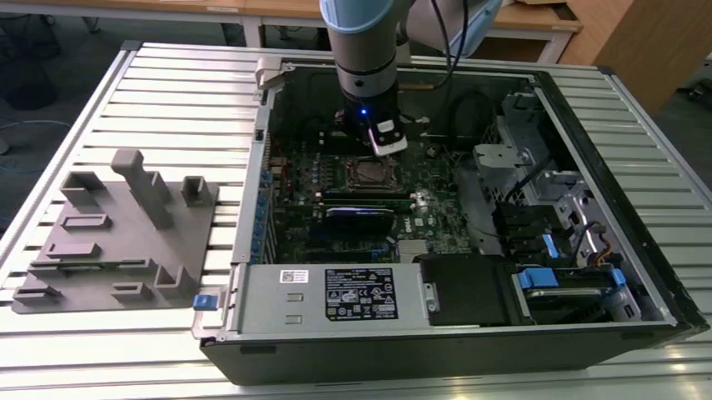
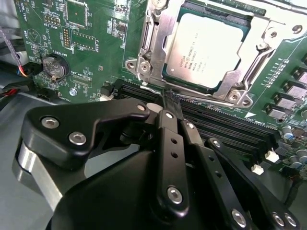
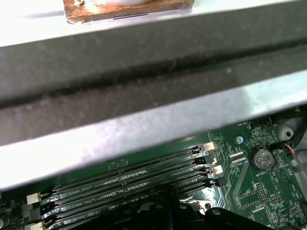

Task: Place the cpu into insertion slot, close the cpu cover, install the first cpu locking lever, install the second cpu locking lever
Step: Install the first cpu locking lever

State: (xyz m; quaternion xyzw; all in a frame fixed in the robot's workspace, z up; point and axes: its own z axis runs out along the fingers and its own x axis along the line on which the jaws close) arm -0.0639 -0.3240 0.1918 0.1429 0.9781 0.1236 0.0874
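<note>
Already the cpu (image 2: 206, 49) lies flat in the insertion slot (image 2: 169, 81), framed by the cpu cover (image 2: 154, 36), in the second wrist view. The gripper (image 2: 168, 103) has its fingers pressed together, empty, tips at the socket's near edge beside the memory slots (image 2: 225, 127). From outside, the arm (image 1: 364, 50) stands upright inside the computer case (image 1: 623, 167).

arm (image 1: 365, 50): grey/blue, blk cable | hand (image 2: 169, 103): blk links, silver screws
</note>
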